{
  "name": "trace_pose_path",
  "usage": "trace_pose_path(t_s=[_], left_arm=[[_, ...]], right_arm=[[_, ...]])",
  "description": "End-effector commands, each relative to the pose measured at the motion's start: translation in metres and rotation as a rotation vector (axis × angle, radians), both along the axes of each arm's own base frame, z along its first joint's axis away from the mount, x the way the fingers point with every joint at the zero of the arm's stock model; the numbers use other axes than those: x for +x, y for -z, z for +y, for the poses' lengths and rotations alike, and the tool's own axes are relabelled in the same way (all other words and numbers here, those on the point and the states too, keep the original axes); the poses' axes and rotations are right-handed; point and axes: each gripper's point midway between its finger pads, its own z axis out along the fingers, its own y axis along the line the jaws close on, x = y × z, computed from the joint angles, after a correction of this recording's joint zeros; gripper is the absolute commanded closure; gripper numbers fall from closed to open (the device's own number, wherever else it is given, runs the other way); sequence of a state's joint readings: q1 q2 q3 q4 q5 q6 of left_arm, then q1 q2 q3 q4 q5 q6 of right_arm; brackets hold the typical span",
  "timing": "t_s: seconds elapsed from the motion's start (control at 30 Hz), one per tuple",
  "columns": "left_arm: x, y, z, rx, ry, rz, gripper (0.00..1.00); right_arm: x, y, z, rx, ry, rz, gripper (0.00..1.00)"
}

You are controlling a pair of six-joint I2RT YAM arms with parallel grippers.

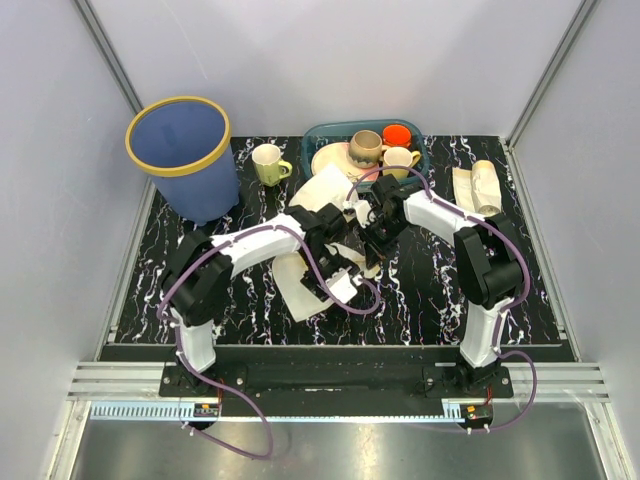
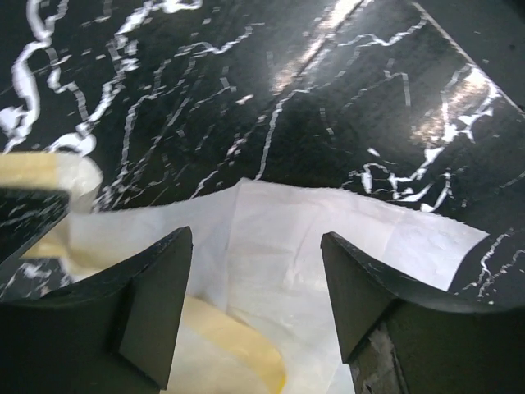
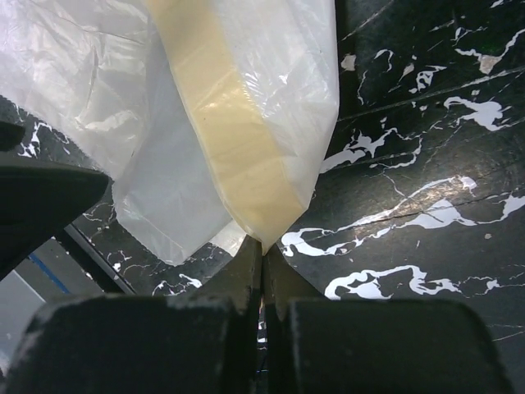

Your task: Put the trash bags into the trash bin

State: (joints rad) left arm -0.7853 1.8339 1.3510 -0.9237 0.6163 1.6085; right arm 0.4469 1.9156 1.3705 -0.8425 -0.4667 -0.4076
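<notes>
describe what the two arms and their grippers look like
The left arm and right arm have white link shells with black joint housings. A looping purple cable trails along each. The left gripper and right gripper have matte black, wedge-shaped fingers with lightly scuffed edges.

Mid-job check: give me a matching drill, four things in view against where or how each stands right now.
1 left gripper
2 right gripper
3 trash bin
4 small bag bundle

a back left corner of the table
b shut on the large bag
c back right, lying alone
d open over the large bag

Pairs: 1-d, 2-b, 3-a, 4-c
</notes>
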Motion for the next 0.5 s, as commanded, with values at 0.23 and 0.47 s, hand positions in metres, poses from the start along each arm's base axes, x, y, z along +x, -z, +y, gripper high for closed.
trace_pose_path(t_s=[0.23,0.47], left_arm=[[-0.011,0.026,-0.007,0.044,0.084,-0.018,0.31],[-0.015,0.036,-0.005,0.077,0.140,-0.009,0.31]], right_arm=[[-0.004,-0.016,0.006,0.056,0.002,-0.008,1.00],[-0.004,-0.014,0.004,0.056,-0.001,-0.005,1.00]])
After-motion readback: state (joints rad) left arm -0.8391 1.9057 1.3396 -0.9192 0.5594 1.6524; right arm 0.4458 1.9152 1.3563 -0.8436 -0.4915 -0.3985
